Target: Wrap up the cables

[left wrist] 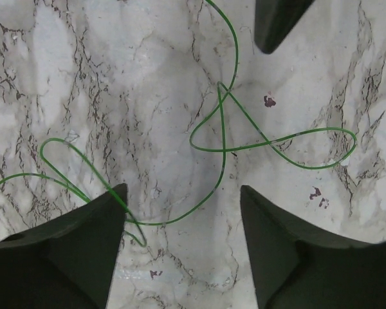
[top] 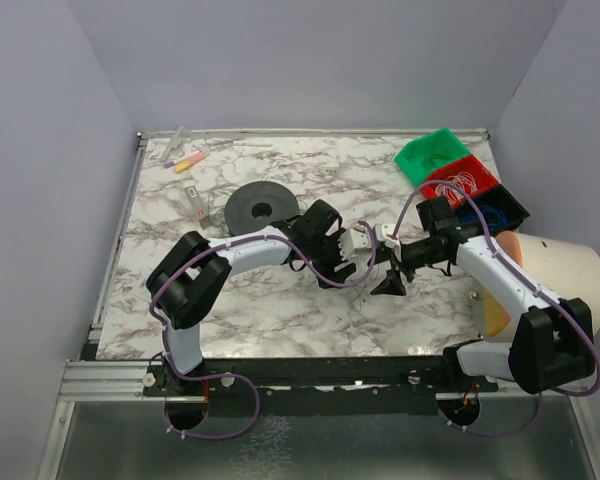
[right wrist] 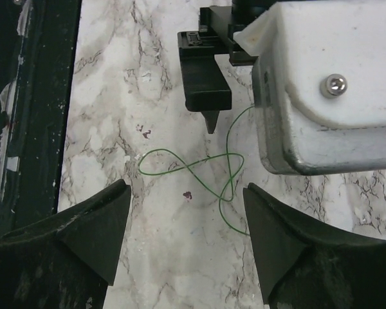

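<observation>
Left wrist: left gripper (left wrist: 183, 188) and right gripper (right wrist: 186, 185) both spread, empty, over loose wire (left wrist: 226, 90). Pre-grasp; next needs precise pinch.

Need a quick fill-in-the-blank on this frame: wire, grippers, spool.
The thin wire lying on the table is ___ in colour.
The left gripper and the right gripper are both ___, holding nothing.
The black spool lies nearer the ___ gripper.
Missing words: green; open; left.
</observation>
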